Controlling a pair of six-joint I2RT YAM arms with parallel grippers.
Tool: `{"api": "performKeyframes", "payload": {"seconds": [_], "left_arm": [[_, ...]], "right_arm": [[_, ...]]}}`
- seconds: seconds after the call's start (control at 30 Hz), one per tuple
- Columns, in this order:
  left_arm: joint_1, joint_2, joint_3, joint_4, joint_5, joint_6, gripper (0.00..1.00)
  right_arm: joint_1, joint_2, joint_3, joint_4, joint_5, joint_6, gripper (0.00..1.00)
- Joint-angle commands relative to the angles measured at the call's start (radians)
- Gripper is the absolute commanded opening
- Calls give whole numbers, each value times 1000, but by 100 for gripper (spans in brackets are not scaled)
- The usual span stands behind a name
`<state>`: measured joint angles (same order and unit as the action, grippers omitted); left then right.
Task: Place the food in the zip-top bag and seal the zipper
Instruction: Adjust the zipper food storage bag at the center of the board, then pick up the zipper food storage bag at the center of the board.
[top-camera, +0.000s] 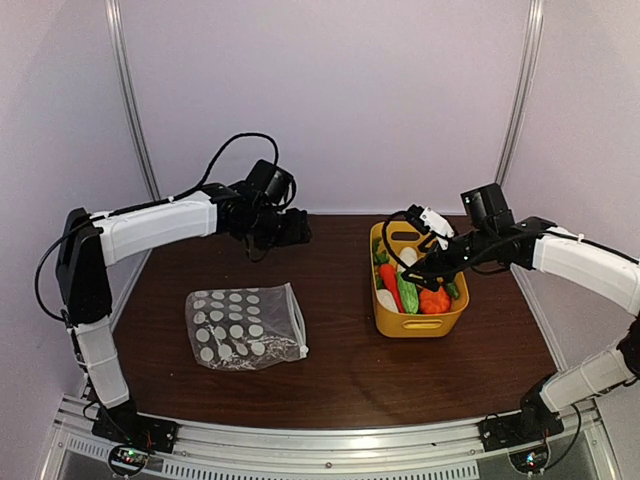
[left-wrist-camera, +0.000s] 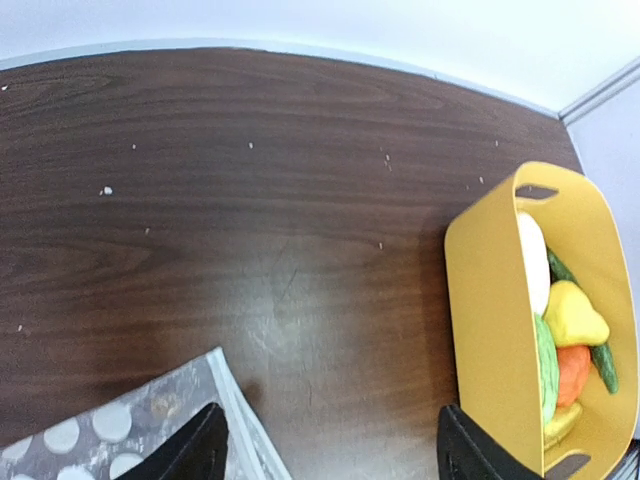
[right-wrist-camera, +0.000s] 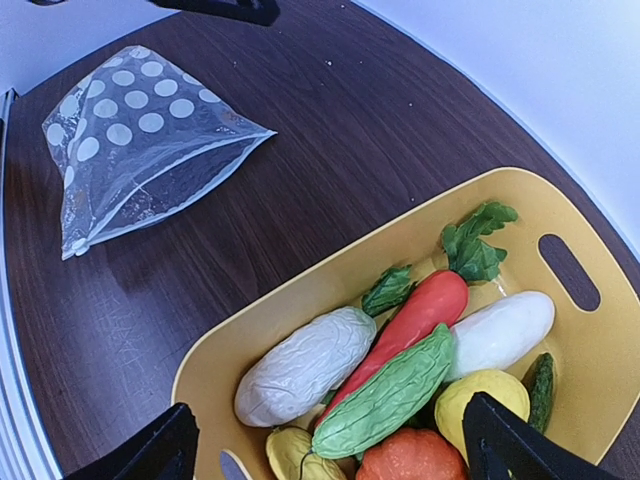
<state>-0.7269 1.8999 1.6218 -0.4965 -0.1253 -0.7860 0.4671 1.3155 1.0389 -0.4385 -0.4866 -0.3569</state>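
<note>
From above, the bag (top-camera: 245, 327) lies flat on the desk (top-camera: 350, 370) left of centre, well apart from the basket (top-camera: 420, 322) on the right. All the food (top-camera: 408, 293) sits in the basket. The right wrist view shows the pieces singly, among them a cucumber (right-wrist-camera: 390, 390), carrot (right-wrist-camera: 415, 320) and radish (right-wrist-camera: 500, 335), with the right fingers (right-wrist-camera: 520, 450) spread wide above them. It also shows the zipper (right-wrist-camera: 170, 190) along the bag's basket-side edge. The left wrist view catches a bag corner and the basket with food inside, the left fingers (left-wrist-camera: 195, 450) wide apart above the desk.
</note>
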Motion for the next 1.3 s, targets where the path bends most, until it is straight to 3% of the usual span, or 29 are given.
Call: {"api": "performKeyframes", "payload": {"seconds": [0.0,0.1,0.23,0.33,0.77,0.87,1.27], "left_arm": [[-91,-12,-4,-330,-198,33,70],[-154,4,-4,-350,-277,61,63],[-219,101,128,-530,-379,40,59],[-243,161,168,-619,-422,3,58],[-268,242,208,-620,-341,-15,47],[-269,262,212,-630,-358,-16,41],[-273,358,266,-709,-385,-53,38]], "right_arm": [[-4,5,-12,61,64,56,93],[-21,12,-19,89,112,65,93],[-64,7,-65,163,198,114,95],[-93,0,-80,191,173,167,96],[-95,-16,-115,210,143,152,96],[-94,-23,-120,211,144,147,96],[-95,-26,-126,211,139,139,96]]}}
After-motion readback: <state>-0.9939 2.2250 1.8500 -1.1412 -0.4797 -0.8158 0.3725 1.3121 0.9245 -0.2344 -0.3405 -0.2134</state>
